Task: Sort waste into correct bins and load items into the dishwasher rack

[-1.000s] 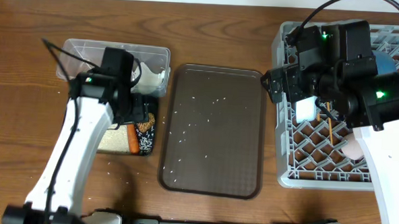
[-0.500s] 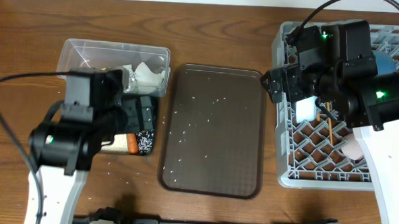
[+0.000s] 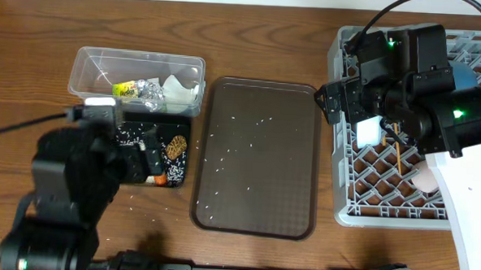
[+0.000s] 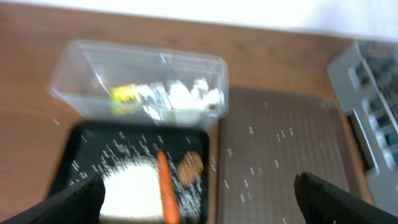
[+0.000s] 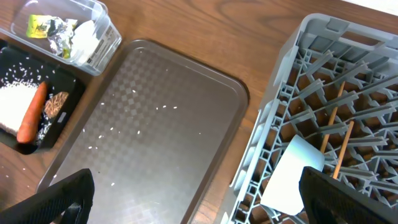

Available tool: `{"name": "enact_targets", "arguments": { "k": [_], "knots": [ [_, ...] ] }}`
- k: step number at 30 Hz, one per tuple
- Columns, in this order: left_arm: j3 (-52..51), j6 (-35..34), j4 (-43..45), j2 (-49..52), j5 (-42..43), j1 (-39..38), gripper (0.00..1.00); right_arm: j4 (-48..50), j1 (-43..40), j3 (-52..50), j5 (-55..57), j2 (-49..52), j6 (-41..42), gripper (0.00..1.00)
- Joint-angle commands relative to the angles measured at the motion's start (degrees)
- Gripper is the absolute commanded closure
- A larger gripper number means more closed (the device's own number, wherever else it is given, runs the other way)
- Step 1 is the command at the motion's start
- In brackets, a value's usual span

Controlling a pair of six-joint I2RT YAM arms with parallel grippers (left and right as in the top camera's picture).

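In the overhead view the clear tub point(image 3: 97, 64) holds the yellow-green wrapper point(image 3: 127, 88) and white tissue point(image 3: 178, 89). The black tray point(image 3: 184, 124) in front of it holds the brown lump point(image 3: 173, 148) and rice; my left arm point(image 3: 67, 184) covers its left part. In the left wrist view the carrot point(image 4: 165, 186), lump point(image 4: 189, 167) and a rice pile point(image 4: 130, 183) lie in it. My left gripper point(image 4: 199, 208) is open and empty above it. My right gripper point(image 5: 205, 205) is open and empty at the rack's left edge, beside the white bowl point(image 5: 292, 174) and chopsticks point(image 5: 333, 115).
The dark brown serving tray point(image 3: 254, 193) lies in the middle with scattered rice grains on it. The grey rack point(image 3: 340, 180) at the right also holds a blue dish point(image 3: 464, 77) and a pink cup point(image 3: 425, 180). A few grains lie on the wood near the black tray.
My left arm has risen and turned over the black tray, uncovering the tub's contents. The right arm has not moved.
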Motion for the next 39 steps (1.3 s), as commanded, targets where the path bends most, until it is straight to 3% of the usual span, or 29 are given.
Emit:
{"name": "enact_targets", "arguments": {
  "k": [1,5,9,12,22,31,39],
  "knots": [
    [-4.7,1.95,3.91,-1.51,-5.35,0.28,0.02,-0.07,0.48,0.2,-0.46,-0.7,0.35,0.01],
    [-14.03,6.54,16.63,-6.23,-5.44,0.31,0.02,-0.09,0.48,0.2,-0.46,-0.7,0.35,0.01],
    [-26.71,7.06,30.4,-14.8,-5.6,0.31,0.02,-0.09,0.48,0.2,-0.46,-0.7,0.35,0.01],
    [-35.47,7.04,36.06,-21.68,-5.57,0.31,0.02,-0.09,0.48,0.2,-0.46,-0.7,0.35,0.01],
    [-55.34,7.04,38.53,-44.59,-5.57,0.31,0.02,-0.09,0.44,0.2,-0.46,-0.68,0.35,0.01],
    [-65.64,7.02,41.66,-44.87,-5.53,0.28,0.02,-0.09,0.48,0.2,-0.46,-0.68,0.35,0.01],
    [-68.02,7.02,47.91,-44.78,-5.55,0.28,0.02,-0.09,0.48,0.2,-0.46,-0.68,0.35,0.01]
  ]
}}
